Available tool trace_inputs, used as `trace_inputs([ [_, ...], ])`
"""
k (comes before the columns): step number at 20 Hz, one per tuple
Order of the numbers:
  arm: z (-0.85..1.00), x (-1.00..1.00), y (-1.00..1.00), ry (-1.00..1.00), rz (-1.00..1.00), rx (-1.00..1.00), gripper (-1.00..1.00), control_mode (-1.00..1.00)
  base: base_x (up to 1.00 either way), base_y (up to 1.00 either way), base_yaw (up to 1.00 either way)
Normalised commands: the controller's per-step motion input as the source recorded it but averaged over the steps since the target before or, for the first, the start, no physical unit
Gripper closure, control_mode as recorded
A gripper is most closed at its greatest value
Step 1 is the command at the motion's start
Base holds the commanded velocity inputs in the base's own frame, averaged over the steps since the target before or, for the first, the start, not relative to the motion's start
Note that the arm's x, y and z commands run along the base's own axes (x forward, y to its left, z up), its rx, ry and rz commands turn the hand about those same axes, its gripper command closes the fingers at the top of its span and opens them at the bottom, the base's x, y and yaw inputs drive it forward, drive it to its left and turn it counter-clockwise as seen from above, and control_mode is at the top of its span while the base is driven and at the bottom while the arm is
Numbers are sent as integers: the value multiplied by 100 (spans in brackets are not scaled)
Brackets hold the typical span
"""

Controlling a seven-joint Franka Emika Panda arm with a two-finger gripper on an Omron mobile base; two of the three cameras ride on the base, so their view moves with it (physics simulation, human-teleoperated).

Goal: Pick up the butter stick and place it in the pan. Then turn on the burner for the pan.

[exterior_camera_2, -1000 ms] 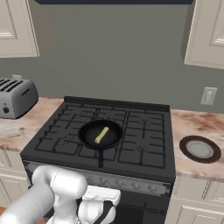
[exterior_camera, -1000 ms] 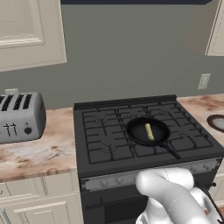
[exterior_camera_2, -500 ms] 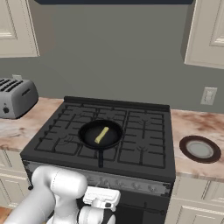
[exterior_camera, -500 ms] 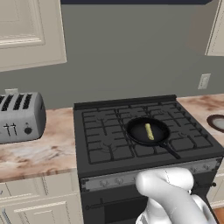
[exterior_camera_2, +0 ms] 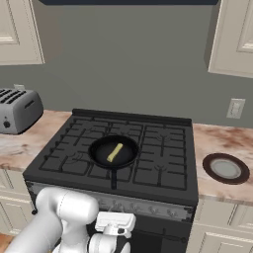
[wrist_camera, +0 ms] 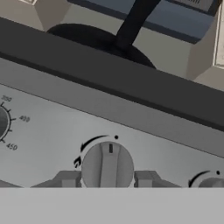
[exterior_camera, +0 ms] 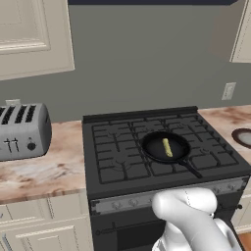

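Note:
The pale-yellow butter stick (exterior_camera: 167, 147) (exterior_camera_2: 114, 152) lies inside the round black pan (exterior_camera: 153, 148) (exterior_camera_2: 100, 153) on a front burner of the black stove (exterior_camera: 117, 162). The pan's long handle (exterior_camera_2: 113, 178) points toward the stove's front edge; in the hand view the handle (wrist_camera: 131, 22) shows from below. My gripper (wrist_camera: 106, 179) (exterior_camera_2: 115, 220) is at the stove's control panel. Its two fingertips (wrist_camera: 68, 179) sit tight on either side of a round grey burner knob (wrist_camera: 107, 168), shut on it. The knob's mark points straight up.
A silver toaster (exterior_camera: 22, 130) (exterior_camera_2: 17, 108) stands on the marble counter left of the stove. A pale grey dish with a dark brown rim (exterior_camera_2: 226, 168) (exterior_camera: 242, 137) lies on the right counter. Other knobs (wrist_camera: 2, 122) (wrist_camera: 210, 179) flank the gripped one.
The hand is still at the control panel in the right base view. Pan and butter stick have not moved.

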Motion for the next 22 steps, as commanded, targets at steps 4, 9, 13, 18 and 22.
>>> trace_inputs([
  [4,0,0,0,-9,0,-13,100,-100,0,0,0],
  [9,0,1,0,-13,0,-22,100,-100,0,0,0],
  [13,0,8,2,-9,0,-30,100,-100,0,0,0],
  [18,8,18,14,-1,-4,-31,100,-100,0,0,0],
  [22,20,22,23,0,-9,-31,100,-100,0,0,0],
])
